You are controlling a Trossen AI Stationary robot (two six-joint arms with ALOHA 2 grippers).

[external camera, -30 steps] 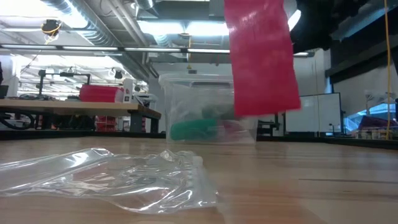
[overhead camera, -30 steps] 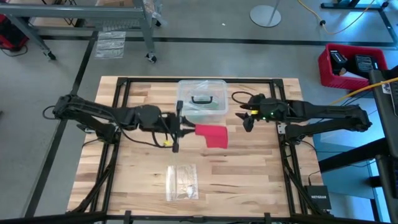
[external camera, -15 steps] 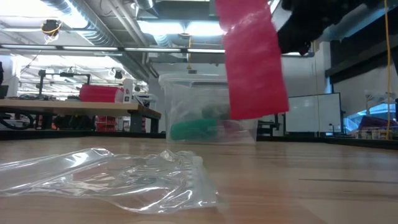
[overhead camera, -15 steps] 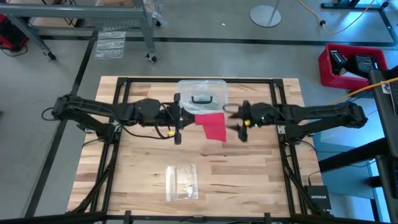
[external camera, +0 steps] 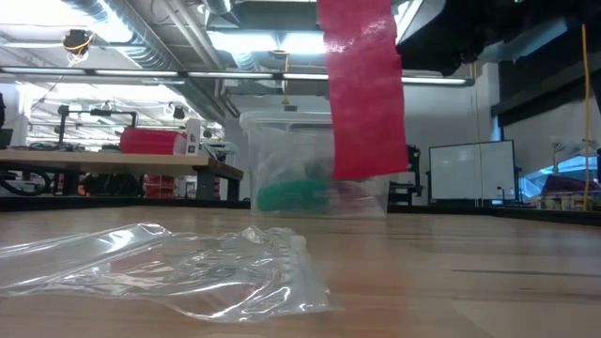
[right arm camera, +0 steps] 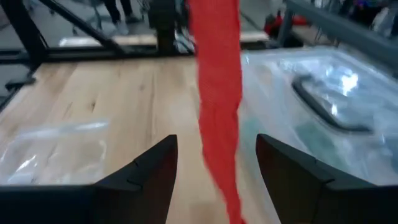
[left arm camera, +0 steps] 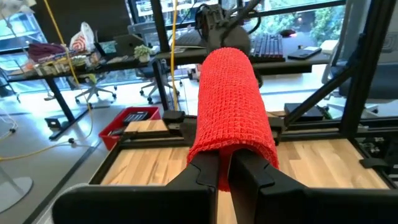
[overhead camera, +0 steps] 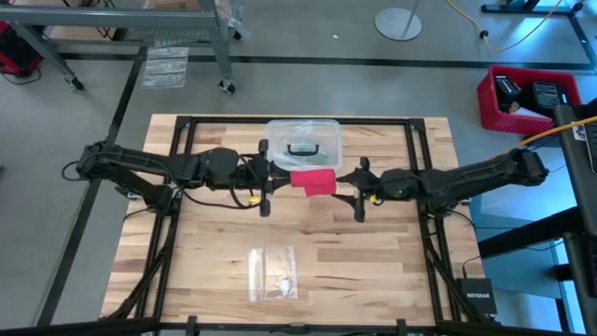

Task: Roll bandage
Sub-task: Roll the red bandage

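Clear plastic box [overhead camera: 303, 145] holds green and red items.

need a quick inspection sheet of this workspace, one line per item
surface: wooden table inside a black frame
job's things: red bandage held in the air, hanging above the table in the low view
clutter: clear plastic box with black handle at the back; small clear bag near the front
grippers: left claw shut on the bandage; right claw open, its fingers either side of the hanging strip
cables: yellow cable on the floor at right
surroundings: red crate on the floor; metal stand behind
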